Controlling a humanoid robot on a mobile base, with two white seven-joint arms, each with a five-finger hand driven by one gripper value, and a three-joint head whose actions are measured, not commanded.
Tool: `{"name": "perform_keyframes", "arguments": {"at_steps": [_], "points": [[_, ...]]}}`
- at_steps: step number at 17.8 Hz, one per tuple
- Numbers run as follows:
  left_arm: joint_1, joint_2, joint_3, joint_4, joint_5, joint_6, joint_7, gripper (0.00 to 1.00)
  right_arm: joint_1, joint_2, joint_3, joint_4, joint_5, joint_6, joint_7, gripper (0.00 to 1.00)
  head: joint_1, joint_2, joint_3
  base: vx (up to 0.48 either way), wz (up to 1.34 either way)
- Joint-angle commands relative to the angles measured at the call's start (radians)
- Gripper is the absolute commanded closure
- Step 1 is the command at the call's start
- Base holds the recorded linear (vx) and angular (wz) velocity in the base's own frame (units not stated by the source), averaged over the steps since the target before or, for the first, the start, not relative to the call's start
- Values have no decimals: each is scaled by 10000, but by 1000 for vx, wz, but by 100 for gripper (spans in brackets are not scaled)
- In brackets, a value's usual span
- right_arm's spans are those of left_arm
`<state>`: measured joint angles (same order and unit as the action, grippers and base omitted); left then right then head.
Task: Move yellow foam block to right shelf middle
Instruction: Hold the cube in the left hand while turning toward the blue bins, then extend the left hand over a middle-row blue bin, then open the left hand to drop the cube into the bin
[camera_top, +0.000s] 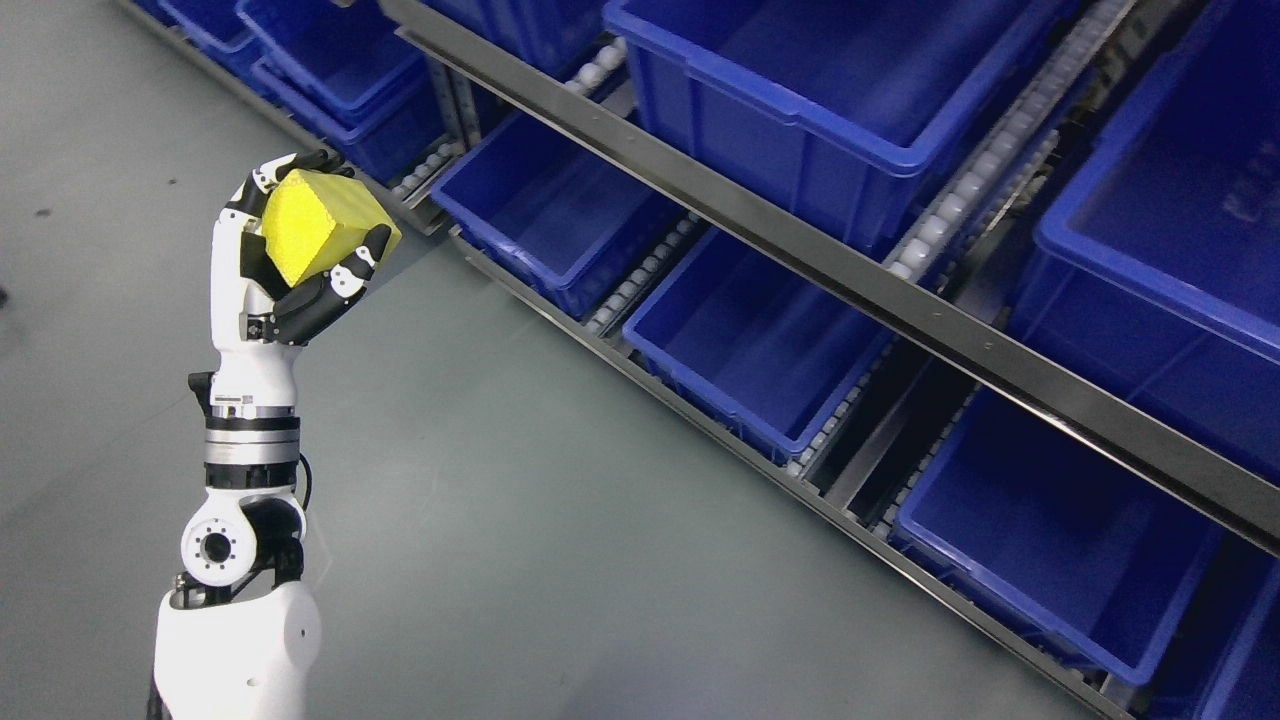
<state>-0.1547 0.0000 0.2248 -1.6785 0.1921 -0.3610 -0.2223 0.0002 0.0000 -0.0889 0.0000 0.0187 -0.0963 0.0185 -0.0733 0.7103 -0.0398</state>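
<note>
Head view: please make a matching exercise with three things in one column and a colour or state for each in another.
Things:
1. foam block
2. left hand
3. bins

States:
A. blue, nothing visible inside
B. yellow, held above the floor
C. white and black, fingers closed around something

Pairs: 1-B, 2-C, 3-A

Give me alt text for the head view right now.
The left hand holds a yellow foam block in its fingers, raised above the grey floor. To the right, a tilted roller shelf carries rows of blue bins that look empty.
</note>
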Motion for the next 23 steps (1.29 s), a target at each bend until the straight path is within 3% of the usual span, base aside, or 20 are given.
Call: {"name": "perform_keyframes", "arguments": {"at_steps": [1, 6, 9, 13, 16, 23], "points": [[-262, 175, -603, -272, 12, -118, -184, 65, -17, -175, 0, -175, -187, -3, -1, 0, 0, 0, 0, 192, -687], [-2833, 175, -1848, -411, 12, 309, -231, 65, -33, -175, 0, -175, -187, -3, -1, 0, 0, 0, 0, 169, -587], [-4830, 175, -1864, -304, -4, 2666, -63, 64, -17, -175, 0, -175, -187, -3, -1, 0, 0, 0, 0, 133, -409], [-5432, 175, -1910, 217, -570, 5521, 106, 61, -33, -175, 0, -175, -187, -3, -1, 0, 0, 0, 0, 88, -286], [-5663, 175, -2124, 401, -754, 7487, 182, 47, -33, -175, 0, -175, -187, -3, -1, 0, 0, 0, 0, 62, -192], [-5801, 175, -2033, 1184, -2103, 8028, 566, 20, -17, -175, 0, -175, -187, -3, -1, 0, 0, 3, 0, 38, -128]]}}
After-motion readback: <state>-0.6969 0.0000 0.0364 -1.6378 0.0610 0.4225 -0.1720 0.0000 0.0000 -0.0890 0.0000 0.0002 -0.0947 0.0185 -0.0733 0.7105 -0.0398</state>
